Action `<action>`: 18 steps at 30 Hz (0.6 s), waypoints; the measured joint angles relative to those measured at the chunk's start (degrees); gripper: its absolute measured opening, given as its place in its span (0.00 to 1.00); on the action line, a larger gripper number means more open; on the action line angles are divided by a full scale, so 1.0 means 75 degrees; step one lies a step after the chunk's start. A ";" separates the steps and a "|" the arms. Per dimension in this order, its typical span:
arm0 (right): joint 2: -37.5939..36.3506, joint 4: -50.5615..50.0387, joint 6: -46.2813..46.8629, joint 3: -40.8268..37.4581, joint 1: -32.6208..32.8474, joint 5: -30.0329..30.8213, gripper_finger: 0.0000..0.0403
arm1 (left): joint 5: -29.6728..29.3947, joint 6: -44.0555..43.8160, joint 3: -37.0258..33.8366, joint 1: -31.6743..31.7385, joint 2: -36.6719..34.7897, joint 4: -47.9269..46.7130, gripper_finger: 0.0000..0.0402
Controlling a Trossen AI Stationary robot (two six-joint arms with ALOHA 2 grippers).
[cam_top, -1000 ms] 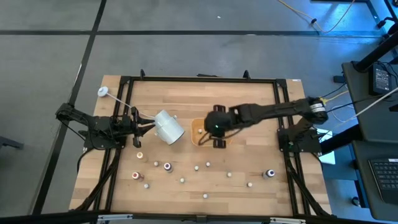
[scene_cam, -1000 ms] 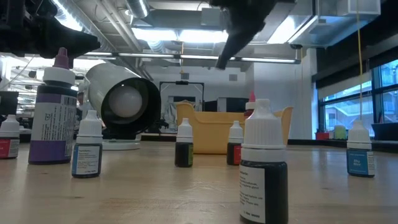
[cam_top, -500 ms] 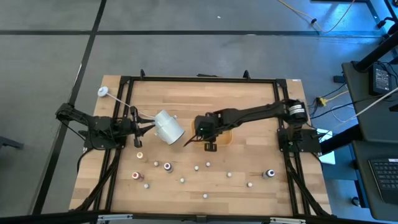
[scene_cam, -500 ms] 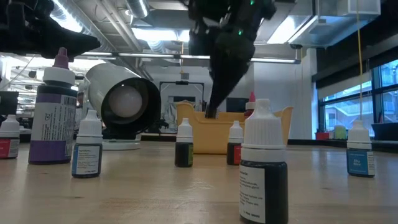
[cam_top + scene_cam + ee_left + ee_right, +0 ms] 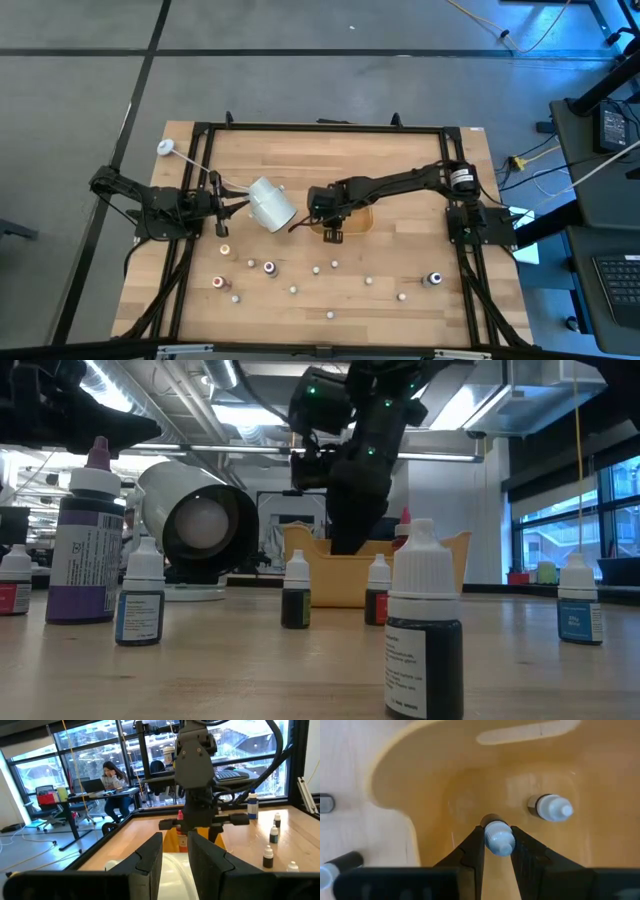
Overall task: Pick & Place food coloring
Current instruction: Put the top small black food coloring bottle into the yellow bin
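Note:
My right gripper [image 5: 325, 214] reaches down into the yellow-orange tray [image 5: 362, 222] at the table's middle, shut on a small food coloring bottle with a whitish cap [image 5: 498, 838]. Another bottle [image 5: 551, 808] stands on the tray's floor beside it. Several more bottles stand upright on the table's near half, among them a purple one [image 5: 88, 540] and a dark one [image 5: 424, 630]. At the table's left, my left gripper [image 5: 232, 200] is part open beside the large white lamp head, which is held up over its white base. My left gripper is just at the white lamp head's end toward the table's left [image 5: 174, 865], fingers level and coming from the left. The lamp head is level, its mouth [image 5: 200, 525] facing the near edge. My right gripper pinches the bottle's cap [image 5: 498, 840] between its two fingers [image 5: 472, 851], from above and steeply slanting down. The bottle hangs upright below them inside the tray; whether its bottom touches the tray floor I cannot tell.
The tray's raised wall [image 5: 420, 780] surrounds the right gripper. A bottle with a red tip [image 5: 404, 517] shows above the tray's rim. A white ball on a stick [image 5: 165, 148] lies at the far left corner. A black frame rims the table.
My right gripper has come down from above the tray into it, shifting a little toward the table's left, still shut on the small bottle. The lamp and the bottles on the table stand as before.

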 joint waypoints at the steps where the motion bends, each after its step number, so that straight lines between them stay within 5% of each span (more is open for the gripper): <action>1: 0.0036 0.0003 -0.0017 0.0000 0.0000 0.0000 0.20 | 0.0000 0.0002 0.0000 0.0000 0.0000 0.0000 0.22; 18: 0.0097 0.0108 -0.0297 0.0000 0.0000 0.0003 0.29 | 0.0000 0.0000 0.0000 0.0001 0.0000 0.0000 0.22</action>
